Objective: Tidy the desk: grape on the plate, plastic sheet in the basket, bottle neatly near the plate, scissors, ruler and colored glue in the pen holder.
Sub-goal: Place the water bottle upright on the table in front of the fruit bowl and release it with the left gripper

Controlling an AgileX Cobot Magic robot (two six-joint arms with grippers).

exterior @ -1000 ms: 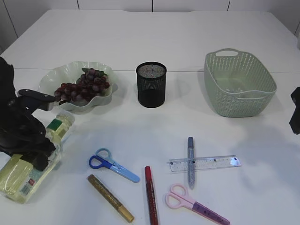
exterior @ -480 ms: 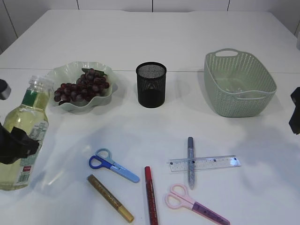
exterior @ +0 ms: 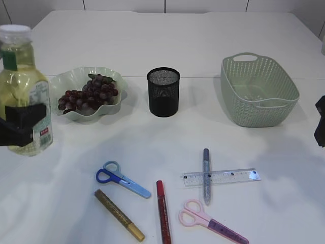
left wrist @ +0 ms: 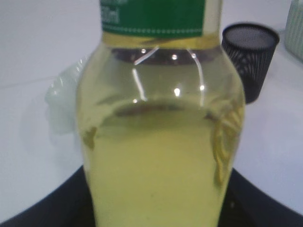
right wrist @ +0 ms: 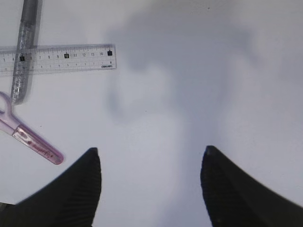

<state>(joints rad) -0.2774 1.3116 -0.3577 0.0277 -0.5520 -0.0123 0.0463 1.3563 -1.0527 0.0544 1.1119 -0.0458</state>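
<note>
Bottle step: left gripper [exterior: 20, 129] grips upright bottle [exterior: 23, 86] at table's left edge; next, set it by plate [exterior: 61, 81]; right gripper [right wrist: 150, 189] gapes empty.

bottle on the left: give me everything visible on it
The bottle is clear, plastic by the look, filled with pale yellow liquid, with a white cap, a green neck band and a printed label low on its side. It is held upright above the table's left edge, left of the plate. The left gripper is clamped around its lower body; its base is clear of the table.
</note>
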